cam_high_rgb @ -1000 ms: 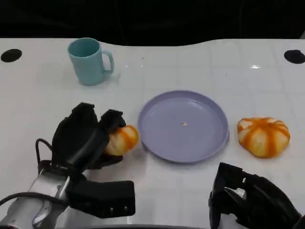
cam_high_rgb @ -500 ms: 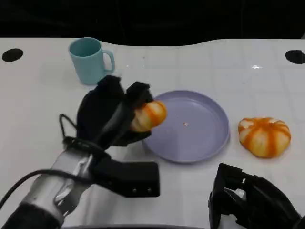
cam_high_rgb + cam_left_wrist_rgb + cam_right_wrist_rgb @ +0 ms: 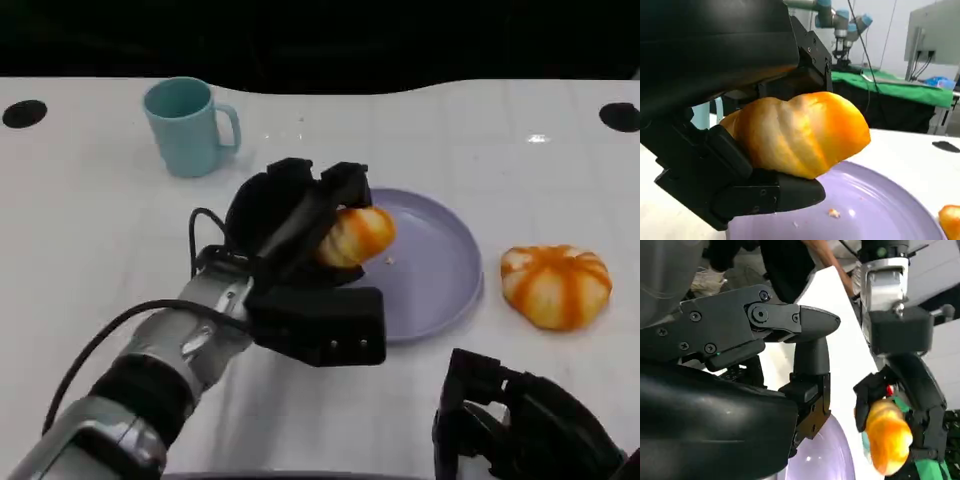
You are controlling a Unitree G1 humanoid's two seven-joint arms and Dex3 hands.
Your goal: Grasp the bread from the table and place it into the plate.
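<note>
The left hand is gripping the bread and holding it above the plate, over the rim nearest the mug, so the plate's bare middle is lying just beyond the fingers and below them. The right hand is hanging nearer the robot than the plate, holding nothing, its fingers closed. The left wrist view is showing clear air between bread and plate floor, while the head view is showing a second bread lying beside the plate's far rim from the mug.
</note>
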